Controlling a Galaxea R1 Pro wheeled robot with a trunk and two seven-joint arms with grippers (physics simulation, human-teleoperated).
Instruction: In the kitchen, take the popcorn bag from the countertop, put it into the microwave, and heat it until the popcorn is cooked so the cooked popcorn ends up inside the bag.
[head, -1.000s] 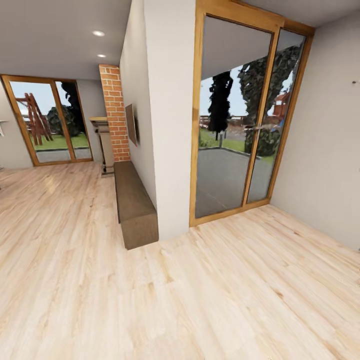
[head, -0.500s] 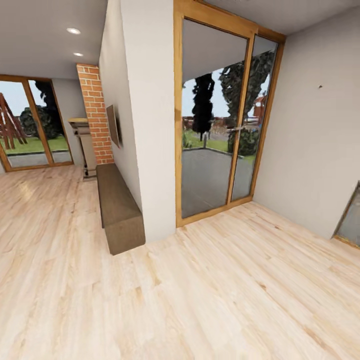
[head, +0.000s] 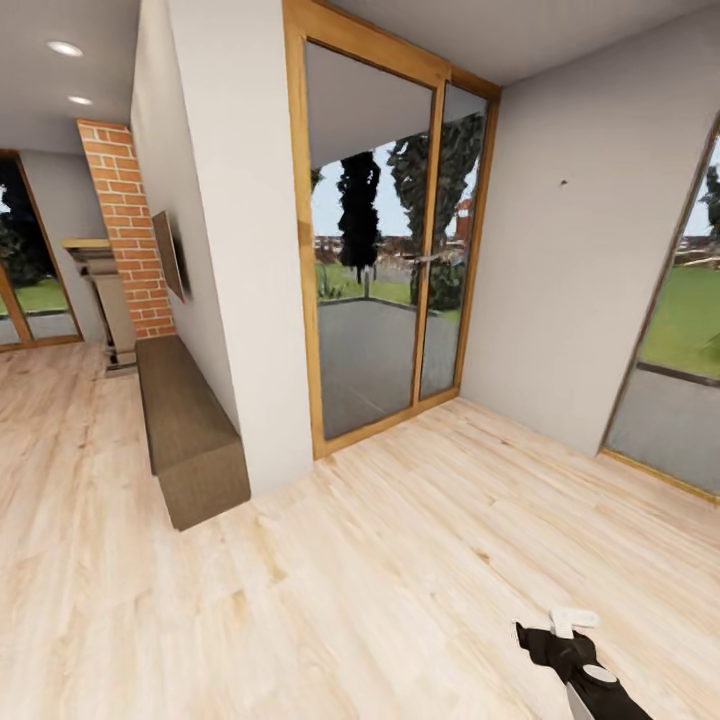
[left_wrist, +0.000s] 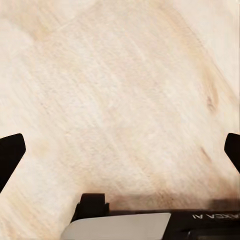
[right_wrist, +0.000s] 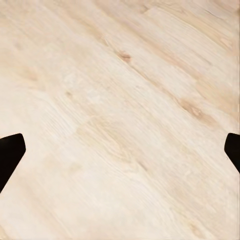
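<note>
Room interior, robot in transit; the popcorn bag, the microwave and the desk cannot be located from these pictures.

1. Far glass door (head: 20, 290): wood-framed, at the head view's far left edge, grass behind it. Well apart from the right pincer, far ahead and to its left.
2. Ceiling lights (head: 65, 48): two recessed spots, upper left.
3. Brick column (head: 128, 230): red brick, floor to ceiling, with a pale stand (head: 105, 300) just beside it.
4. Wall panel (head: 168, 255): dark, flat, mounted on the white wall above the bench.
5. Low bench (head: 190, 430): brown, long, set against the white wall (head: 235, 250), standing on the floor; ahead and left of the right pincer, well apart.
6. Tall glass door (head: 385, 260): two panes in a wood frame, trees and a paved terrace outside; far ahead of the right pincer.
7. Grey wall (head: 580, 250): plain, one small dark mark on it.
8. Side window (head: 680, 330): wood-framed, at the right edge, lawn beyond.
9. Wood floor (head: 380, 580): pale planks, across the whole lower half; also under both wrist cameras.
10. Right arm (head: 575, 660): black with white parts, at the lower right corner, above the floor.
11. Left pincer (left_wrist: 120, 150): dark fingertips at opposite edges of the left wrist view, spread wide, nothing between them, floor below.
12. Right pincer (right_wrist: 120, 150): fingertips likewise at opposite edges of the right wrist view, spread wide, nothing held, bare planks beneath.
</note>
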